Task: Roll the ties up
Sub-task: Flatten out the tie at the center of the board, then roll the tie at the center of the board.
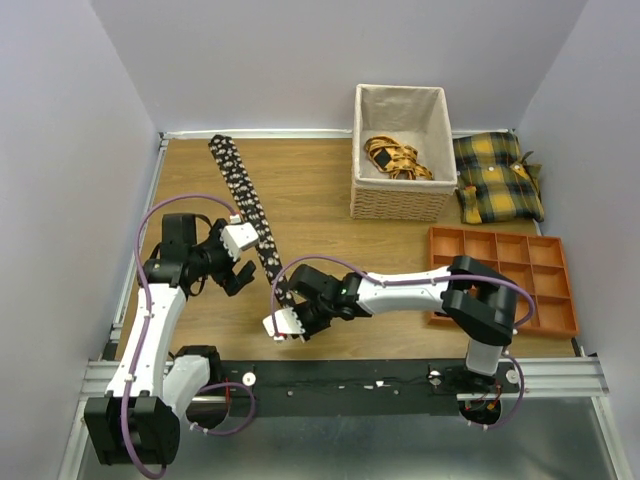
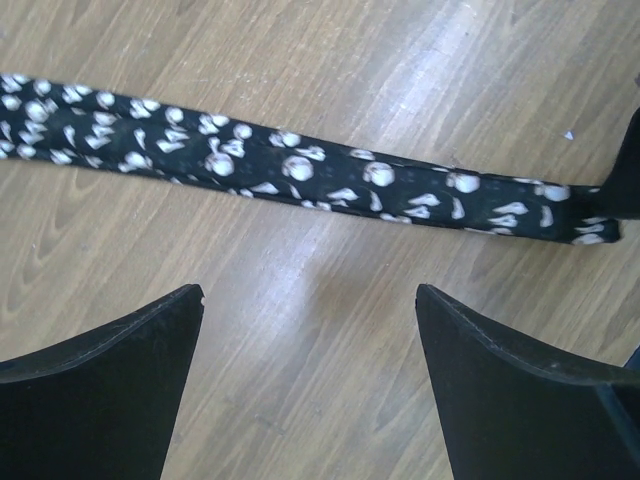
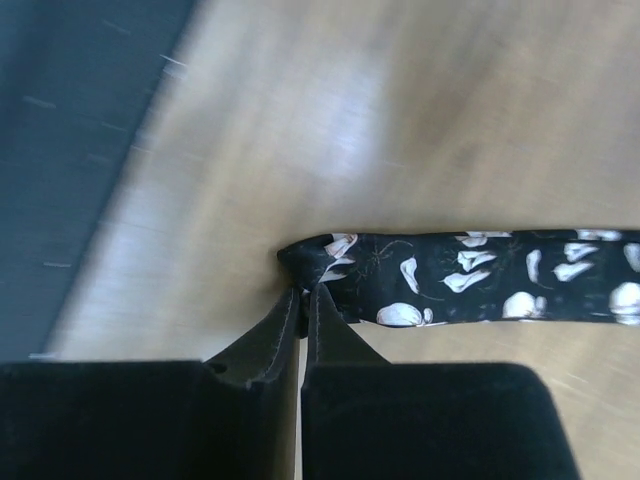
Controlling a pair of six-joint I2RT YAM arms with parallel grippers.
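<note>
Right gripper point(image 3: 302, 292): pinches the bunched tip of a long, narrow black fabric tie point(image 3: 470, 278) printed with small white flowers. Fingers point(image 3: 270, 340) pressed almost together with only a hairline slit between them, tips biting the lower edge at the very end of the strip. From these fingers, runs off to the right as a flat band on the light wooden tabletop point(image 3: 380, 120). Left of the fingers, a dark grey surface point(image 3: 70, 120) past the table edge.

Left gripper point(image 2: 310, 292): spread wide, grips nothing. Tie crosses just beyond both fingertips point(image 2: 190, 300), side to side, flat on the wood, touching neither. Narrows toward the right fingertip's side and ends against a black shape at the frame edge; cannot tell from this view what that shape is.

Top view: lies unrolled as one straight diagonal strip, wide end at the far left of the table, narrow end at the right fingers. Left fingers sit just beside its near stretch, on its left.

Well away from both sets of fingers, far right: a woven basket with pale cloth lining point(image 1: 400, 205) holding an orange-and-black patterned bundle point(image 1: 395, 158). Right of the basket, yellow-and-black plaid cushions point(image 1: 497, 178). Nearer, behind the right arm, an orange plastic compartment tray point(image 1: 548, 255).
</note>
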